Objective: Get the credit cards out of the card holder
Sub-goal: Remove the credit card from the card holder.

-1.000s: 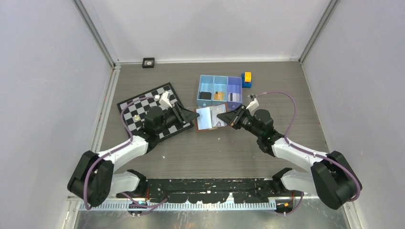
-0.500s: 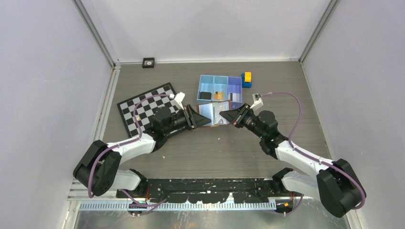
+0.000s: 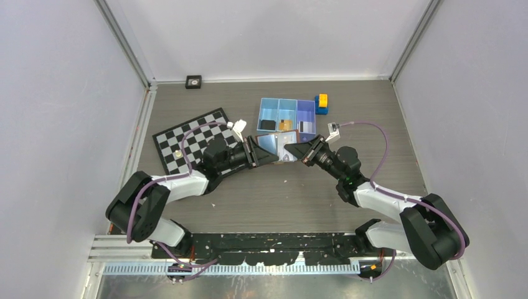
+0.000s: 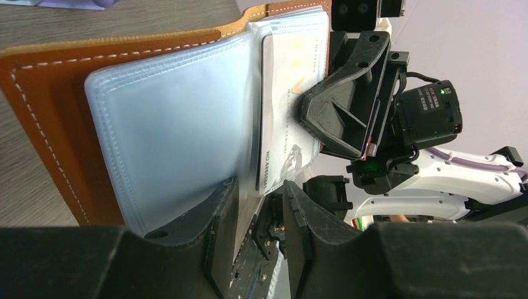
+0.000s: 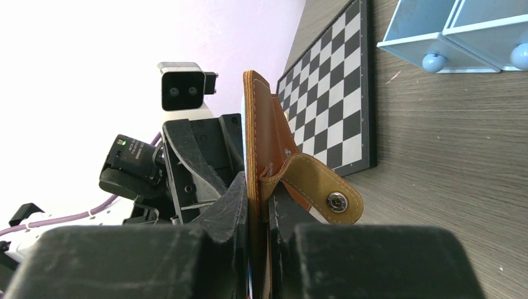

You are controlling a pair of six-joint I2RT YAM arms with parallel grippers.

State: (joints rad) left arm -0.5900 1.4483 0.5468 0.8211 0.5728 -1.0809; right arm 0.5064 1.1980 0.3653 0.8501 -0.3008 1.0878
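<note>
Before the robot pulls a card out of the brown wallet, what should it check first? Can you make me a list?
1. The right gripper clamps the card holder: ok.
2. Card holder open, clear sleeves showing: ok.
3. White card edge sits between the left gripper fingers: ok.
4. The left gripper squeezes the card: not ok, jaws apart.
5. Fingers will catch the card only, not the sleeve: cannot tell.

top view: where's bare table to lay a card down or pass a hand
Free: the table strip between card holder and near rail; the patch between checkerboard mat and back wall; the right side past the toy block. Crowded: the centre, where left gripper and right gripper meet at the card holder before the blue tray.
</note>
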